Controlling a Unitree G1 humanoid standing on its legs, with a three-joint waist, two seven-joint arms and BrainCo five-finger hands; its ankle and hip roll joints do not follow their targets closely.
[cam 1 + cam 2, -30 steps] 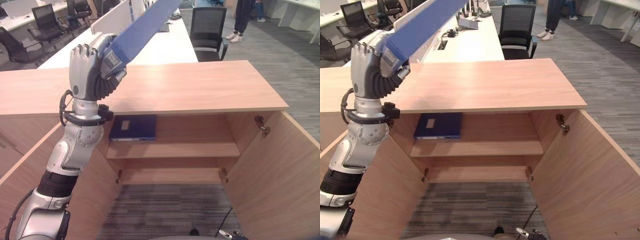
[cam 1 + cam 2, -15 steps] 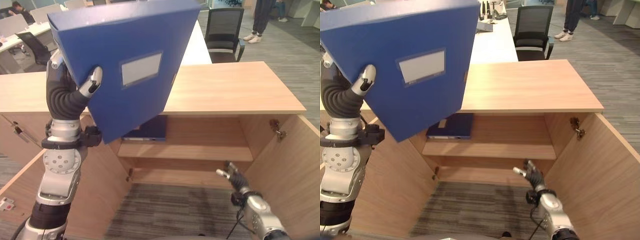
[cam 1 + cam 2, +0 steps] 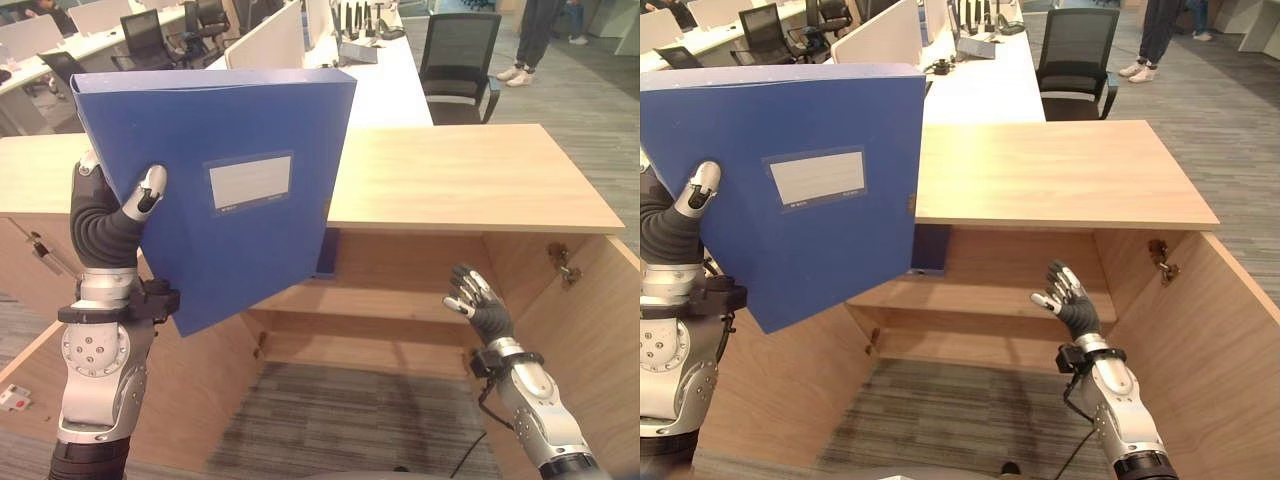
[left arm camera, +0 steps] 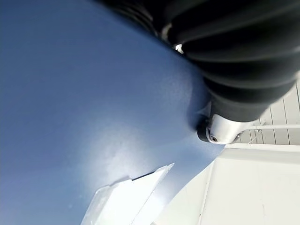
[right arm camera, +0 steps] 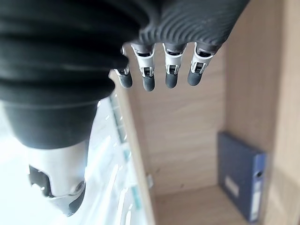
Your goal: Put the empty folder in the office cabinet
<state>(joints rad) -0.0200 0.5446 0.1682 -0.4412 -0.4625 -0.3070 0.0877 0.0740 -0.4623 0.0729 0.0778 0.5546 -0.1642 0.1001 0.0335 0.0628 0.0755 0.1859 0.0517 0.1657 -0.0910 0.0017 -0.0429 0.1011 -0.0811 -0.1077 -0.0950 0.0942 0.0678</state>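
The left hand [image 3: 110, 215] pinches the large flat blue folder [image 3: 230, 190] upright before the open wooden cabinet [image 3: 470, 185] — the right hand [image 3: 1072, 300] hovers, fingers spread.

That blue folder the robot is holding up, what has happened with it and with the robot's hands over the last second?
The blue folder has swung from edge-on, raised above the cabinet, to face-on and lower, before the cabinet opening. The left robot hand stays clamped on its edge. The right robot hand has risen into view, fingers open, in front of the shelf. The other blue folder on the shelf and the cabinet doors are unchanged.
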